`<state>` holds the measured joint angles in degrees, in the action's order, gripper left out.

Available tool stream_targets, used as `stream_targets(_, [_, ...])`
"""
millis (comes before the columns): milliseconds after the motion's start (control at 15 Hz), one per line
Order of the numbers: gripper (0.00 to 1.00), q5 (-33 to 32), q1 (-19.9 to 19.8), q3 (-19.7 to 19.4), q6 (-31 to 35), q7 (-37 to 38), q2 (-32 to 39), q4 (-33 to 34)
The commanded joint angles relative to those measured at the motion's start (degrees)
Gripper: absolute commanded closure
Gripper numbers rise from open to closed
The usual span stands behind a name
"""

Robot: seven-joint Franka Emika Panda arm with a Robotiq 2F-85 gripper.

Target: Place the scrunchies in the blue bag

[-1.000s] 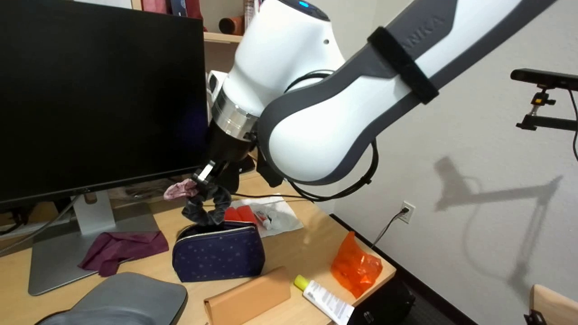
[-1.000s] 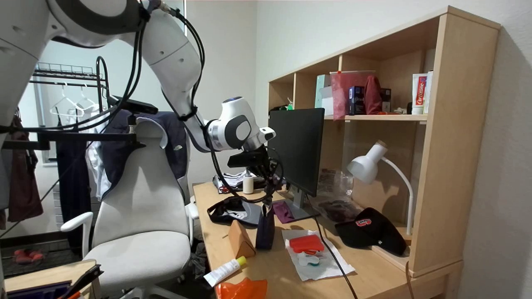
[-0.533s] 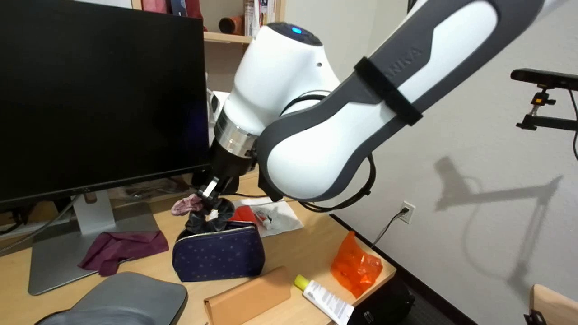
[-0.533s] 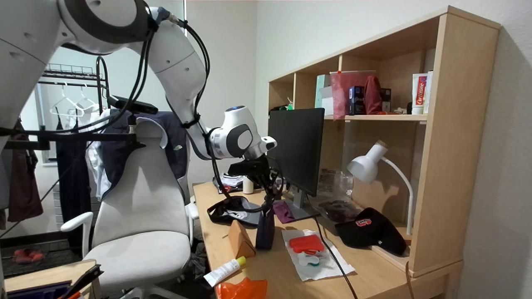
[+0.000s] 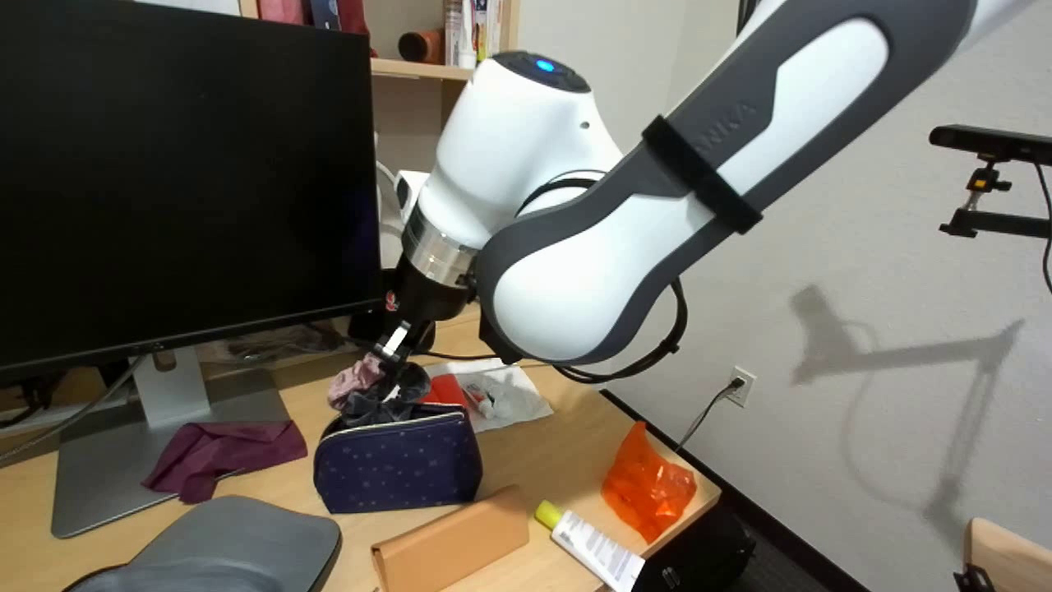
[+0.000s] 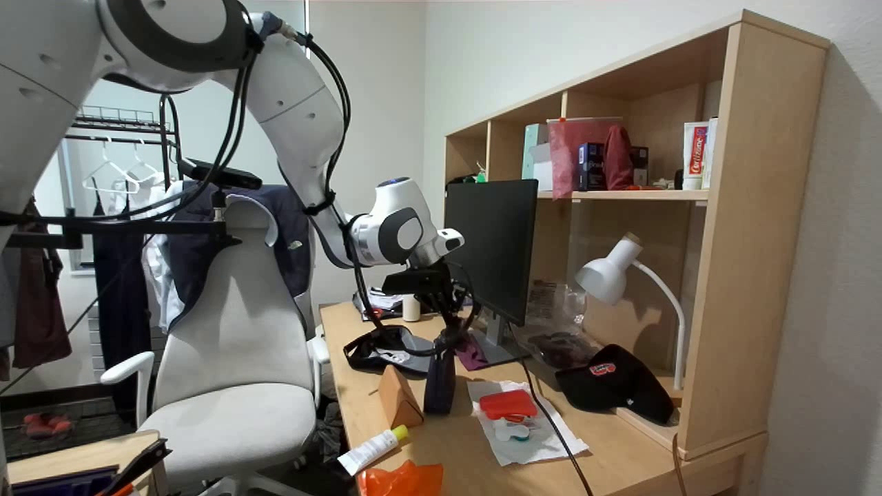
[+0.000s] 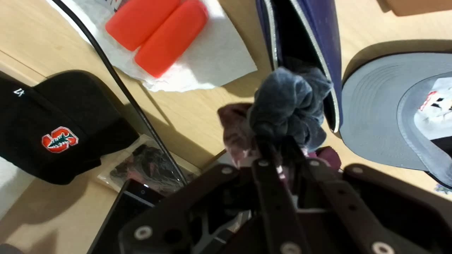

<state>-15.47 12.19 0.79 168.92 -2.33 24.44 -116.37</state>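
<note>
The dark blue bag (image 5: 399,464) stands upright on the desk with its zipped top open; it also shows in an exterior view (image 6: 439,386) and the wrist view (image 7: 326,31). My gripper (image 5: 393,349) is above the bag's back edge, tilted. In the wrist view its fingers (image 7: 277,144) are close together on a dark grey scrunchie (image 7: 286,102) and a pink scrunchie (image 7: 235,128). The grey scrunchie (image 5: 403,386) hangs at the bag's opening, its lower part hidden behind the rim. The pink scrunchie (image 5: 353,382) sticks out beside the opening, outside the bag.
A monitor (image 5: 189,181) stands close beside the gripper. A maroon cloth (image 5: 226,456), a grey cap (image 5: 238,534), a tan case (image 5: 456,538) and a tube (image 5: 596,547) lie around the bag. Red items (image 7: 155,35) lie on white paper behind it. A black cable (image 7: 134,102) crosses the desk.
My gripper has moved down and slightly right in an exterior view, carrying both scrunchies. The grey scrunchie has gone from hanging above the bag to bunching at its opening. The bag has not moved.
</note>
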Motion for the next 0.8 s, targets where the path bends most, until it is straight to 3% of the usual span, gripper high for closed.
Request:
stream_targets(0, [0.95,-1.64,1.66,-2.13,1.3,0.86,-1.57,-1.23])
stream_targets(533, [0.91,-0.57,1.72,-0.95,-0.25,-0.16,-2.43,-2.84])
stream_targets(733, [0.91,-1.55,3.21,-2.54,-0.47,1.68,-3.47,-5.09])
